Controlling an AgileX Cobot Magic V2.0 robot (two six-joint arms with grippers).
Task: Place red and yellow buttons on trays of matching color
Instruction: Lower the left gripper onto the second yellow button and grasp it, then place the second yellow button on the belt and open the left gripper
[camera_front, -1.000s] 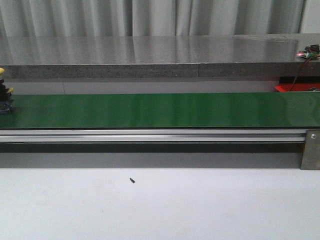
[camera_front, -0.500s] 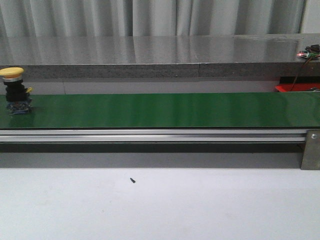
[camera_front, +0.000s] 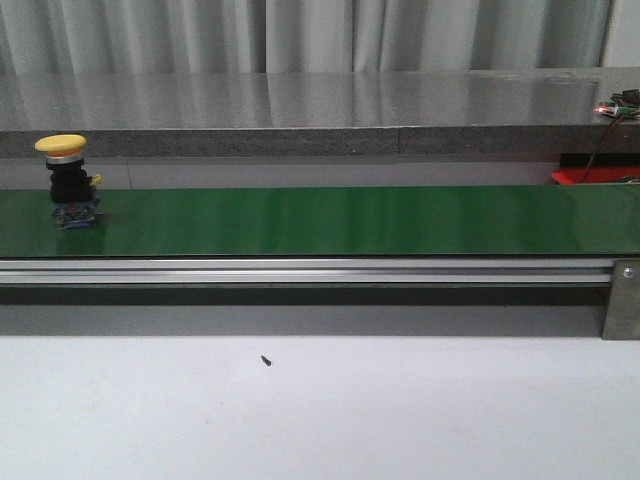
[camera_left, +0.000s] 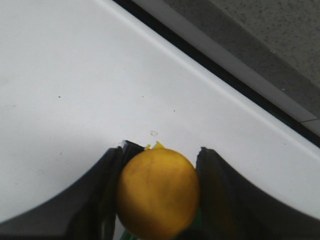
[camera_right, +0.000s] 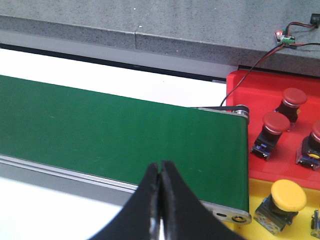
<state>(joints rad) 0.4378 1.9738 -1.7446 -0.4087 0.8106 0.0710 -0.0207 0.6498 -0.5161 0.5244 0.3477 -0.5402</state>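
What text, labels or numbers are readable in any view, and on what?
None readable in any view.
Yellow button on the belt: no marking shows.
Red tray, yellow tray and their buttons: no lettering shows.
Circuit board by the wires: too small to read.

Even bright indoor light, soft glare on grey counter (camera_front: 320, 100), close yellow button (camera_left: 157, 192) blurred

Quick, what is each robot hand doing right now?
Left hand: closed on a yellow button.
Right hand: closed, holding nothing.
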